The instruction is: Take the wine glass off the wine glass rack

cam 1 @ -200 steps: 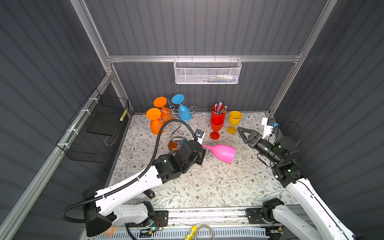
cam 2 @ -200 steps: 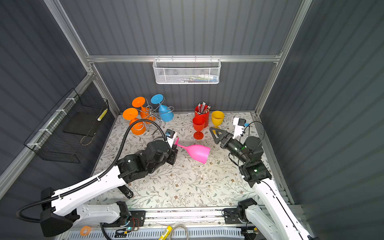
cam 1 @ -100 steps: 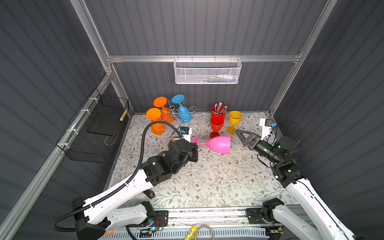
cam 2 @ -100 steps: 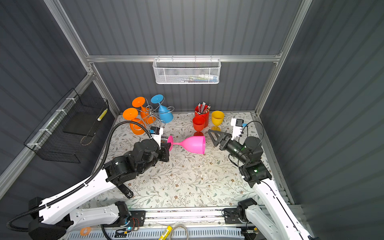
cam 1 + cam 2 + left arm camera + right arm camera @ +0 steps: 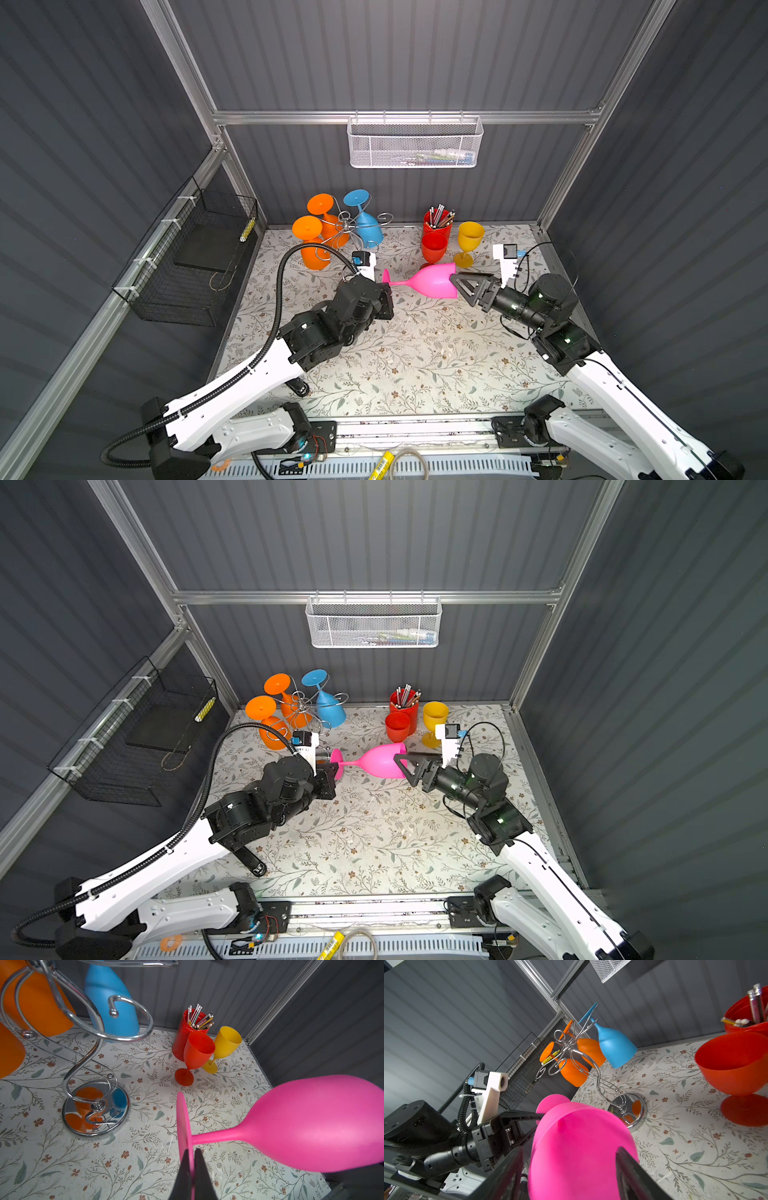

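Saw from the left wrist the left gripper (image 5: 192, 1152) pinched tight on the foot of the pink wine glass (image 5: 311, 1124), held level, clear of the wine glass rack (image 5: 96, 1105). Saw from the right wrist the right gripper (image 5: 568, 1150) spread wide astride the bowl. Found pencils (image 5: 199, 1018) in the red cup (image 5: 180, 1036).

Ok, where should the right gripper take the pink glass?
By the bowl, from the mouth end, one finger on each side. The pink glass is held sideways with its mouth facing the right gripper, and the left gripper is pinching the foot, so that end is taken. Probably reach past the rim to the widest part.
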You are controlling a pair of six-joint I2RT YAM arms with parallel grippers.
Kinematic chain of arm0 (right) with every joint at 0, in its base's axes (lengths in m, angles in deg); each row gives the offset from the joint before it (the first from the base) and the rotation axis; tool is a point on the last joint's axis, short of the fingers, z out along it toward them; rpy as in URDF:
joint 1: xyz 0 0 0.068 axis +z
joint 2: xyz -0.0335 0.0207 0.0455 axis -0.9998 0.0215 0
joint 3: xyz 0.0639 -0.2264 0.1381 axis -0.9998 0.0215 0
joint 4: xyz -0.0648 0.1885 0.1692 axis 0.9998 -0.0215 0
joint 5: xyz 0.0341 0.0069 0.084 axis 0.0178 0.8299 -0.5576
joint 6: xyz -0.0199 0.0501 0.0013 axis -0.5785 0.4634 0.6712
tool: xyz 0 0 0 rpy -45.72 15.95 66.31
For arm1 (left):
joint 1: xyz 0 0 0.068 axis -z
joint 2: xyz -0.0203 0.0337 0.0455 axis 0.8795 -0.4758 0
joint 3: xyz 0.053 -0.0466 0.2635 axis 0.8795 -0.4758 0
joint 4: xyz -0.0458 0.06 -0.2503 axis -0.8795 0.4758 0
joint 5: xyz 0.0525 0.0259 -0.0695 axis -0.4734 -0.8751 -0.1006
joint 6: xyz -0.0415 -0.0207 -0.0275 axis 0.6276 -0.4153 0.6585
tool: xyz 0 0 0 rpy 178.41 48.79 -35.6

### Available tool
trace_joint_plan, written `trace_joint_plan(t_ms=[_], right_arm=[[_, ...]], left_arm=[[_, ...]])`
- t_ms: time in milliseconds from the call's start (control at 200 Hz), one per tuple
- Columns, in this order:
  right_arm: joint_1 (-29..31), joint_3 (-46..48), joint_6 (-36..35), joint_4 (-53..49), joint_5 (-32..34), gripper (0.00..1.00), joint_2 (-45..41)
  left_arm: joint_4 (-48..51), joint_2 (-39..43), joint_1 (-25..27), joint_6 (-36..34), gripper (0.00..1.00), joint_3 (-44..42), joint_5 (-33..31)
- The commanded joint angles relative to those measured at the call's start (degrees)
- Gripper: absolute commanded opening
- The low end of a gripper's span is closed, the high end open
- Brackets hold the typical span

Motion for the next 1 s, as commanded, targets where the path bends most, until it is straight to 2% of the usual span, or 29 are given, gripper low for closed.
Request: trace_joint_plan(t_ms=[0, 315, 435, 560, 755, 886, 996], right_arm=[[1.85, -2.18, -1.46, 0.98, 0.85, 0.70, 0.64], [6.47, -4.36, -1.64, 2.71, 1.55, 0.62, 4.88], [7.26, -5.23, -1.89, 2.71, 1.59, 0.54, 6.02], [7.80, -5.61, -1.91, 2.76, 1.85, 0.42, 6.38], [7.98, -6.21, -1.38, 2.71, 2.27, 0.11, 7.30], [8.11, -6.81, -1.20, 2.46, 2.48, 0.00, 8.13], [8.17, -7.27, -1.28, 2.03, 2.76, 0.00, 8.56]], left_arm=[[-1.35, 1.03, -0.45, 1.03, 0.00, -0.70, -0.59], [-2.24, 1.37, -0.84, 0.69, 0.00, -1.61, -0.36], [-2.30, 1.78, -0.91, 0.69, 0.00, -2.22, -0.37], [-2.13, 2.20, -0.88, 0.53, 0.00, -2.69, -0.93], [-2.65, 2.45, -0.89, 0.07, 0.00, -3.20, -1.23], [-2.58, 2.37, -1.04, -0.35, 0.17, -3.15, -1.47], [-2.51, 2.60, -1.05, -0.89, 0.37, -3.01, -1.66]])
